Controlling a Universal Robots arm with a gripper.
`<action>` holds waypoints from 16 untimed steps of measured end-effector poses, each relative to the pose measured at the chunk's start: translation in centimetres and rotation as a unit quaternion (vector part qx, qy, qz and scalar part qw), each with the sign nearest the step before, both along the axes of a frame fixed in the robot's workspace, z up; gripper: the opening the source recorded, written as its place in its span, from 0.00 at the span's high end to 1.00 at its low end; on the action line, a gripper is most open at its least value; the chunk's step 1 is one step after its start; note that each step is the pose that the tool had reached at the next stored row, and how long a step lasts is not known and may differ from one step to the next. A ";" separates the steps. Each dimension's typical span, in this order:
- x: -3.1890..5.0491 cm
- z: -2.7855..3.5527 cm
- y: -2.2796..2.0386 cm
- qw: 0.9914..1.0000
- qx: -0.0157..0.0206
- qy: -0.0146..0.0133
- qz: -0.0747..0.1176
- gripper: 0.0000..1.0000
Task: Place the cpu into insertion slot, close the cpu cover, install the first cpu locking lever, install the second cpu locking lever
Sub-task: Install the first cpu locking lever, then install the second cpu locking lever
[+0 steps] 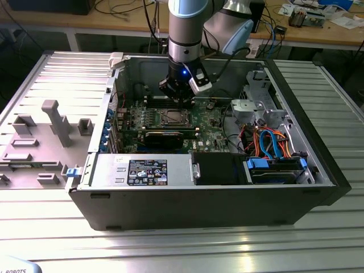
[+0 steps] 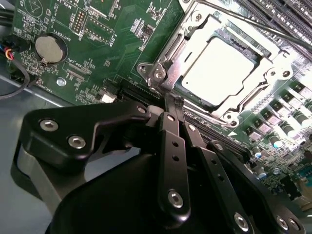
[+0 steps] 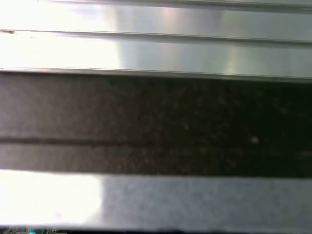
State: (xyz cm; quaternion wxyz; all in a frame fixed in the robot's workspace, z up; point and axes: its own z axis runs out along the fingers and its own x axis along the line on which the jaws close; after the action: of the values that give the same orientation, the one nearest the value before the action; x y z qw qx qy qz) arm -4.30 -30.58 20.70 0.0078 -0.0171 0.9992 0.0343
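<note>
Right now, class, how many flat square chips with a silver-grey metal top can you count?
1: the flat square silver-grey chip sits on the green motherboard, framed by the thin silver metal cover plate. Others may be hidden.

A robotics lab or electronics workshop is showing here: an opened computer case [image 1: 199,193] is lying on a ribbed aluminium table [image 1: 170,250], while cluttered wooden workbenches [image 1: 131,23] with trailing cables are standing behind.
</note>
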 end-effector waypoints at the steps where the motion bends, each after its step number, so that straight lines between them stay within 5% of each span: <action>1: 0.00 0.00 0.00 1.000 0.000 0.000 0.000 0.89; 16: 0.00 0.01 -0.33 1.000 0.000 0.000 0.000 0.89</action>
State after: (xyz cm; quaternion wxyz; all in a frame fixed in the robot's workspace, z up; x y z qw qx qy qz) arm -4.30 -30.90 20.71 0.0077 -0.0172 0.9992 0.0341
